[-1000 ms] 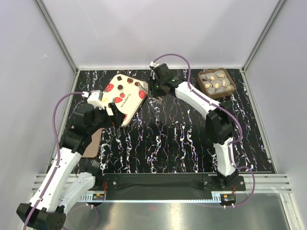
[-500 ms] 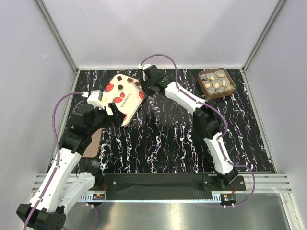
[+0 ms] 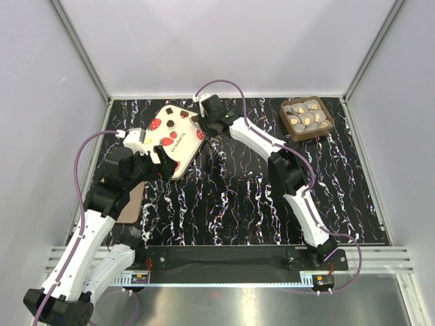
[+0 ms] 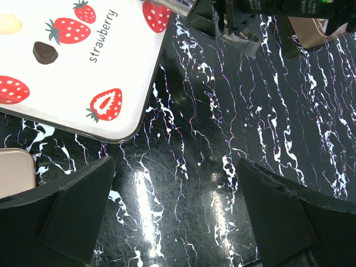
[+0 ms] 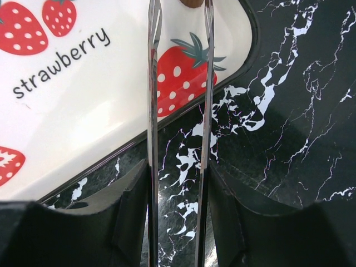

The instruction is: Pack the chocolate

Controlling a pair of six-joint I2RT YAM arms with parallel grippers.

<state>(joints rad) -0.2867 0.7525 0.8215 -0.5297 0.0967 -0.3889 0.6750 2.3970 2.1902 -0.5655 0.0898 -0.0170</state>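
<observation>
The chocolate (image 3: 305,119), several small dark brown pieces, lies on a lid; round grey and gold cups sit in a small square brown tray (image 3: 329,129) at the back right. The cream strawberry-printed lid (image 3: 175,136) lies flat at the back left; it also shows in the left wrist view (image 4: 72,72) and the right wrist view (image 5: 72,105). My right gripper (image 3: 204,128) hovers at the lid's right corner, its thin metal blades (image 5: 153,111) a narrow gap apart with nothing between them (image 5: 179,16). My left gripper (image 3: 164,168) is wide open and empty over bare table by the lid's near edge (image 4: 175,161).
A flat tan piece (image 3: 133,202) lies at the left under my left arm, its corner showing in the left wrist view (image 4: 14,172). The table is black marble with white veins (image 3: 238,197). Metal-framed walls close the back and sides.
My right arm has swung left from the table's back middle to the lid's right corner. The left arm, the lid and the tray have not moved.
</observation>
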